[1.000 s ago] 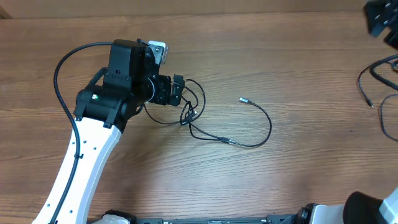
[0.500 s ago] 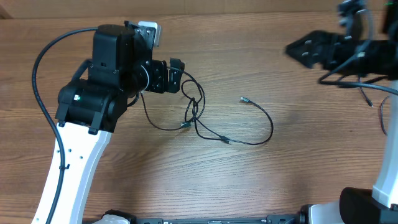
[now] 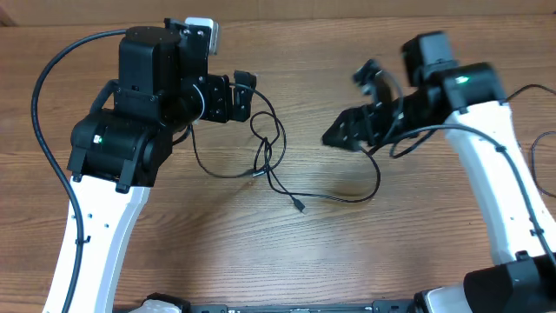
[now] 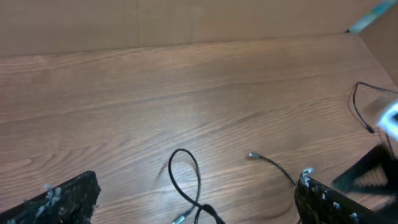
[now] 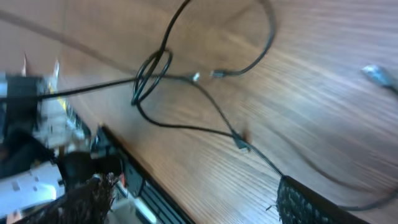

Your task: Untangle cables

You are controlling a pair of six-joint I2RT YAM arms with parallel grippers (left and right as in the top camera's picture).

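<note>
The cables lie on the tabletop about midway across it, between the left gripper and the right gripper. Their knot of crossed loops sits just right of and in front of the left gripper, and one strand reaches back to that gripper's fingers; whether it touches them cannot be told. One loop bulges left toward the left arm. In front of the knot a plug end rests on the tabletop. Just beside it a strand runs from the knot to the right and curves back toward the right gripper. A separate strand lies well apart, far to the right
</note>
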